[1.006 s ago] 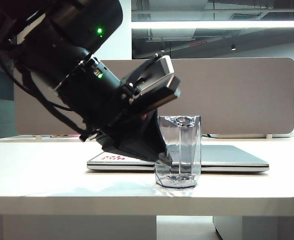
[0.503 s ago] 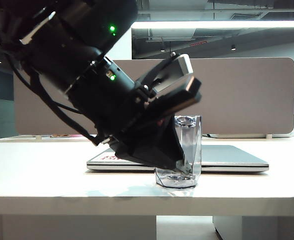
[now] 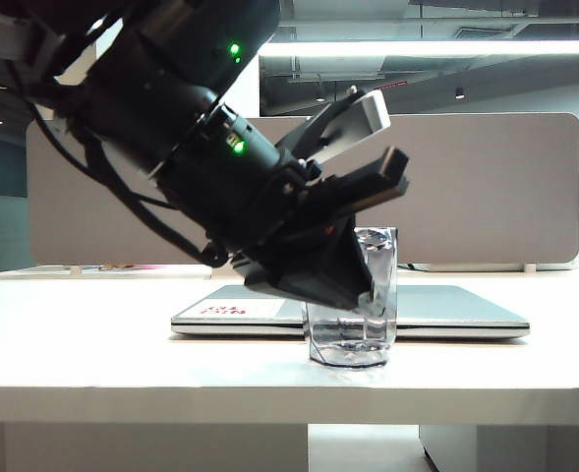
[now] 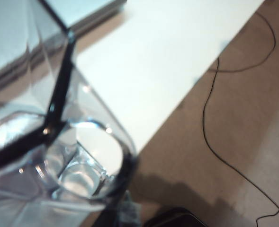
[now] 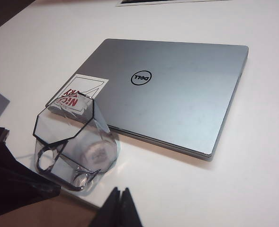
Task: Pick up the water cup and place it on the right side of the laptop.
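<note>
The water cup [image 3: 381, 295], clear with faceted walls, stands on the white table just in front of the closed silver laptop [image 3: 456, 309]. My left gripper [image 3: 368, 293] reaches down from the left and covers the cup's left half. In the left wrist view the cup [image 4: 30, 94] fills the near side, and its loop handle [image 4: 93, 156] sits by a dark finger [image 4: 122, 189]; the jaws look open about the handle side. In the right wrist view the cup [image 5: 77, 137] stands by the laptop's [image 5: 177, 94] stickered corner. My right gripper [image 5: 121, 201] hangs shut and empty above the table, apart from the cup.
The cup stands close to the table's front edge [image 3: 289, 391]. A grey partition [image 3: 486, 187] runs behind the table. A thin cable [image 4: 215, 142] lies on the brown floor past the table edge. A red-lettered sticker [image 5: 77, 94] marks the laptop lid.
My left gripper has slid to the right, from beside the cup to over its left half. The cup and laptop stay in place.
</note>
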Motion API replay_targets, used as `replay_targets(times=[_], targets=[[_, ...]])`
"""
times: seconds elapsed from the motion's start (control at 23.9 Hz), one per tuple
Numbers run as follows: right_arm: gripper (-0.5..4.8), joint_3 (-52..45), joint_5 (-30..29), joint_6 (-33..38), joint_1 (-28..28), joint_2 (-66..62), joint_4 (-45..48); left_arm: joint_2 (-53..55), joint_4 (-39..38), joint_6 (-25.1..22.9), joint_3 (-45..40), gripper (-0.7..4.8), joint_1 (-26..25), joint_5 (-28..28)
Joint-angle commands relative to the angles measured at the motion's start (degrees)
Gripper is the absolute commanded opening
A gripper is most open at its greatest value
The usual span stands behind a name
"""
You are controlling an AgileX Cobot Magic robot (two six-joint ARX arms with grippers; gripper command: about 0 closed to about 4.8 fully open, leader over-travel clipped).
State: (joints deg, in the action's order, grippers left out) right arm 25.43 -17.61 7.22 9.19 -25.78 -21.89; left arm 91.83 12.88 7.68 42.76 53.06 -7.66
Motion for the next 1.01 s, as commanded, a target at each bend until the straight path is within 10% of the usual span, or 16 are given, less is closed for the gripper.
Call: replay_targets(times=[0.04, 1.01], targets=[[-0.09, 0.15, 0.09, -0.17, 0.02, -0.07, 0.66, -0.13, 1.68, -0.42, 0.72, -0.04, 0.13, 0.61], [-0.09, 0.15, 0.09, -0.17, 0.04, -0.09, -1.03, 5.81, 1.81, -6.19, 7.85, -0.04, 0.13, -0.07]])
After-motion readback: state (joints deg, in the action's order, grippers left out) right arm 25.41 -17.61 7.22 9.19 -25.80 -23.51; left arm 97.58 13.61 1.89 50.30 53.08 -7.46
